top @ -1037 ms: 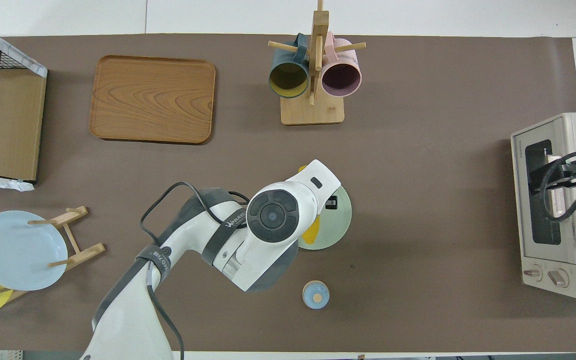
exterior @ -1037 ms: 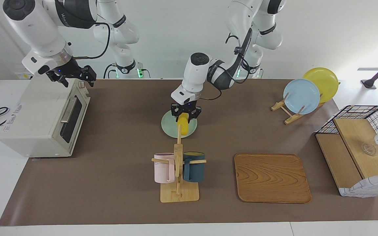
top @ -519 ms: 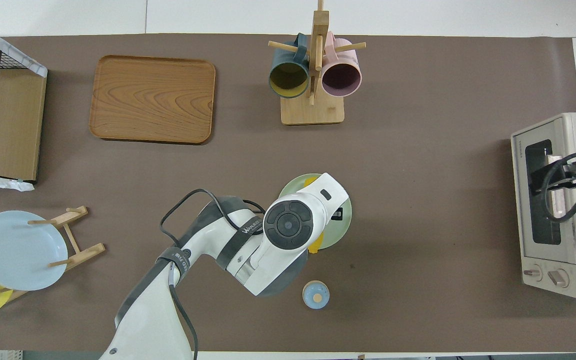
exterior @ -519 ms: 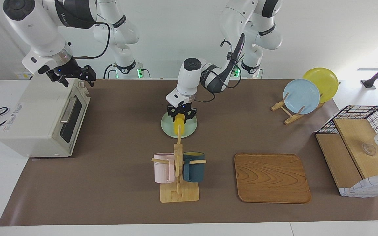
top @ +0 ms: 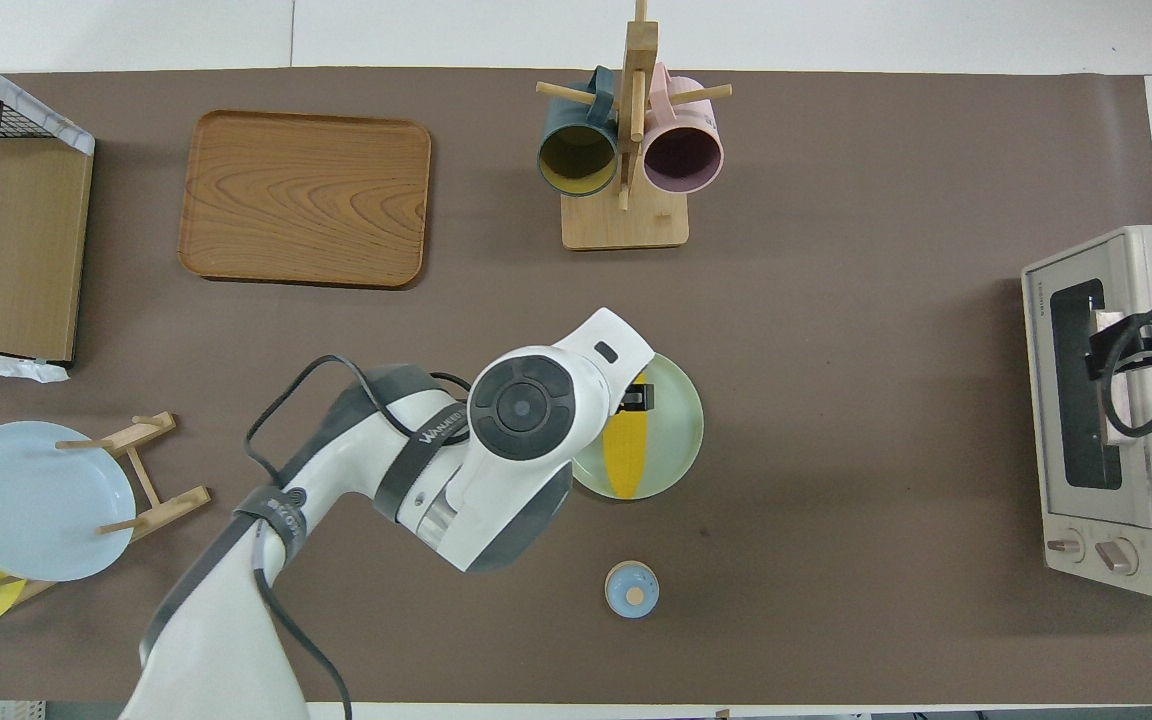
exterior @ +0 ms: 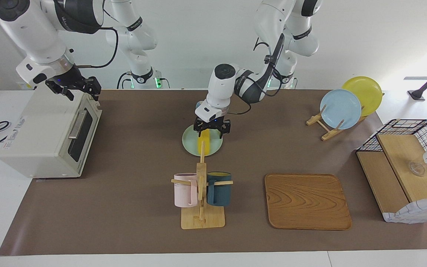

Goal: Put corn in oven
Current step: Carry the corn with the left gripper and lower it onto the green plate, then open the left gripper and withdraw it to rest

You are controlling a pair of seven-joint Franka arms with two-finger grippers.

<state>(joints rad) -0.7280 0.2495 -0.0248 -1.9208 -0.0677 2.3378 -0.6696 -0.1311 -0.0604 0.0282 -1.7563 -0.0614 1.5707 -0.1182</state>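
The yellow corn lies flat on a pale green plate in the middle of the table; it also shows in the overhead view on the plate. My left gripper hangs open just above the corn's end farther from the robots, not touching it; the arm hides most of it in the overhead view. The cream-white oven stands at the right arm's end of the table with its glass door shut. My right gripper is open and empty over the oven's top edge.
A mug rack with a pink and a dark blue mug stands farther from the robots than the plate. A wooden tray, a plate stand and a wire basket are toward the left arm's end. A small blue round object sits nearer to the robots than the plate.
My left gripper lowered the corn onto the plate, let go of it and spread its fingers. My right gripper shifted slightly over the oven.
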